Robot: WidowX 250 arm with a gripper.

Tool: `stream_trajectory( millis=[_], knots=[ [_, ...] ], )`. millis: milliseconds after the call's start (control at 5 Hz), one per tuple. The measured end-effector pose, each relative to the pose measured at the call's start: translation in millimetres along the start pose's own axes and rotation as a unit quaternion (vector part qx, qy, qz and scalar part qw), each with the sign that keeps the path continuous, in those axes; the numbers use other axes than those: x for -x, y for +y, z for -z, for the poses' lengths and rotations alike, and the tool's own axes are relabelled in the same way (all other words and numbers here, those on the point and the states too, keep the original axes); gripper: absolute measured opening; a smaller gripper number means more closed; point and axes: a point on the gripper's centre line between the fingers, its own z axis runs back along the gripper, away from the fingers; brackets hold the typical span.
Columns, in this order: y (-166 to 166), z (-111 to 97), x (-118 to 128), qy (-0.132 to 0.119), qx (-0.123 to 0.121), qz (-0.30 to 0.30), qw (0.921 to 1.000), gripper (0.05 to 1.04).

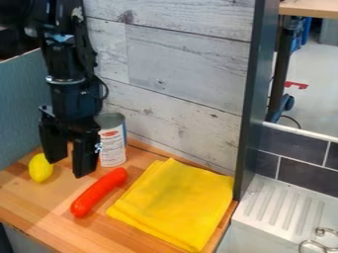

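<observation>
A tin can (pixel 113 148) with a white label is standing upright by the worktop's (pixel 39 203) back edge; a yellow lemon (pixel 41 168) is lying near the left edge, and an orange-red sausage (pixel 99 192) is slanting towards the front edge.

The cloth (pixel 177 201) is yellow, the sausage-shaped item (pixel 99 192) plain orange-red.

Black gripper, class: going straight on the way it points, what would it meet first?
The gripper points down, probably at the counter beside the red sausage; depth is unclear, so the sausage might come first.
</observation>
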Motion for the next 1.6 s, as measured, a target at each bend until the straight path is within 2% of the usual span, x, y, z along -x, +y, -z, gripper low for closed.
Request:
stream_trajectory(
  millis=[200, 400, 600, 1000, 1200, 1400, 1600],
  knots=[
    [-0.4, 6.8, 0.5, 0.010, 0.005, 0.000, 0.9999, 1.008],
    [-4.4, 18.8, -24.4, -0.038, 0.001, 0.035, 0.9987, 1.008],
    [-26.2, 32.5, -54.7, -0.050, -0.012, 0.061, 0.9968, 1.008],
    [-41.5, 45.3, -92.5, -0.093, -0.035, 0.034, 0.9945, 1.008],
    [-48.0, 48.8, -113.0, -0.107, -0.038, 0.031, 0.9931, 1.008],
    [-51.5, 69.9, -127.9, -0.103, -0.025, 0.028, 0.9940, 1.008],
    [-52.4, 80.5, -134.9, -0.096, -0.020, 0.029, 0.9948, 1.008]
  ],
)
